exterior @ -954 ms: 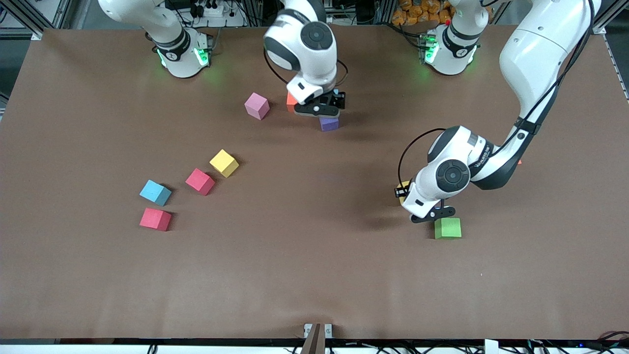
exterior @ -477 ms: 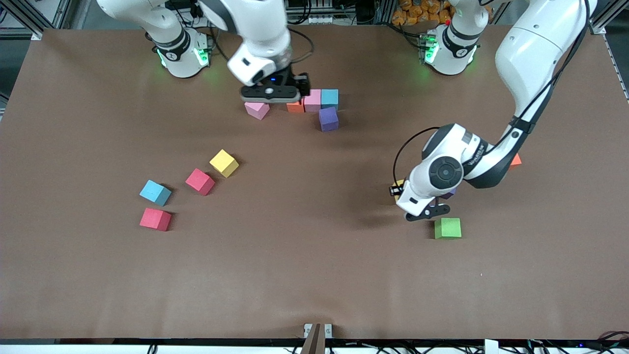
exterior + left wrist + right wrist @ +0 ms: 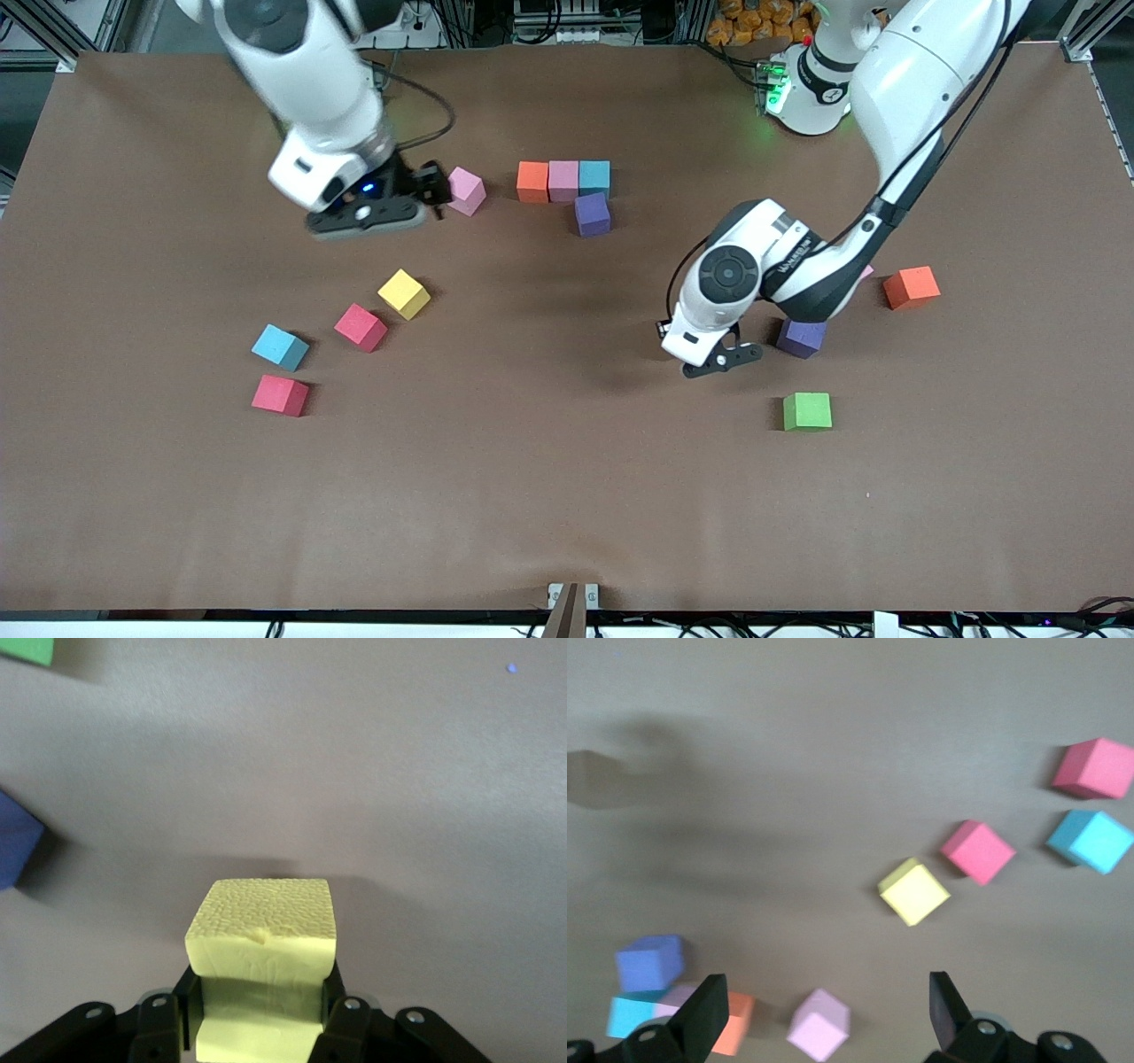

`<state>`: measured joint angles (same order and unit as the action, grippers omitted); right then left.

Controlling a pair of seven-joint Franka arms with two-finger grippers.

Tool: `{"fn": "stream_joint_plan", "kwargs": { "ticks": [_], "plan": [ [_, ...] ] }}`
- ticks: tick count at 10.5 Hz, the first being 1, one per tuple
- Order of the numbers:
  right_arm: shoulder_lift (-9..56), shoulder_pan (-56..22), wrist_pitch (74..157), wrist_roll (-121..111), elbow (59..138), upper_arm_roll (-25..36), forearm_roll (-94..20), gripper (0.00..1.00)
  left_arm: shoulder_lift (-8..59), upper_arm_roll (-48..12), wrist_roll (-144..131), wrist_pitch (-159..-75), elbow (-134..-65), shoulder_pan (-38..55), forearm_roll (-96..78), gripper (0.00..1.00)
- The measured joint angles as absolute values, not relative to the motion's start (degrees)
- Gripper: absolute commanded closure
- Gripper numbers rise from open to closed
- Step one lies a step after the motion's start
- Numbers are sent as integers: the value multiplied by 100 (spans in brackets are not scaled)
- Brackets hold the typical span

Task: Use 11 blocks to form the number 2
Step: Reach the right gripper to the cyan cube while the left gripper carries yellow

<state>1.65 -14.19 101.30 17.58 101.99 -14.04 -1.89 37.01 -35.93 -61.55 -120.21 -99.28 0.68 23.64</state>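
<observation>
Your left gripper [image 3: 261,1028] is clamped on a yellow foam cube [image 3: 263,943], pebbled on top, held over bare counter [image 3: 567,478] near the purple cube [image 3: 802,338]. The started figure [image 3: 567,188], orange, pink, light blue with purple below, sits between the bases. Your right gripper [image 3: 824,1014] hangs spread and seemingly empty beside the loose pink cube [image 3: 466,190]. The counter is matte brown.

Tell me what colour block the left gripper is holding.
Yellow: the left gripper is shut on a yellow block, clearest in the left wrist view.
</observation>
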Motion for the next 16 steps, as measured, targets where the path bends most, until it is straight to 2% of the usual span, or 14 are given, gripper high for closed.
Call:
{"fn": "stream_joint_plan", "kwargs": {
  "ticks": [2,4,8,12,16],
  "plan": [
    [176,-860,10099,867,10375,-1396,-187,0,3685,-3736,-6514,-12233,-10047,100,2364,46],
    [204,-421,10471,23,10712,-1391,-185,0,3593,-3941,-6802,-12710,-10439,107,2365,46],
    [612,241,12308,-1754,11814,-1387,103,0,3503,-4228,-6918,-12917,-10979,340,2580,47],
    [1214,1026,13031,-3964,11851,-1374,349,0,3492,-4240,-6925,-12917,-11091,804,2615,48],
    [1695,1146,13206,-4531,11860,-1376,448,0,3492,-4240,-6857,-12917,-11139,1039,2671,50]
  ]
}}
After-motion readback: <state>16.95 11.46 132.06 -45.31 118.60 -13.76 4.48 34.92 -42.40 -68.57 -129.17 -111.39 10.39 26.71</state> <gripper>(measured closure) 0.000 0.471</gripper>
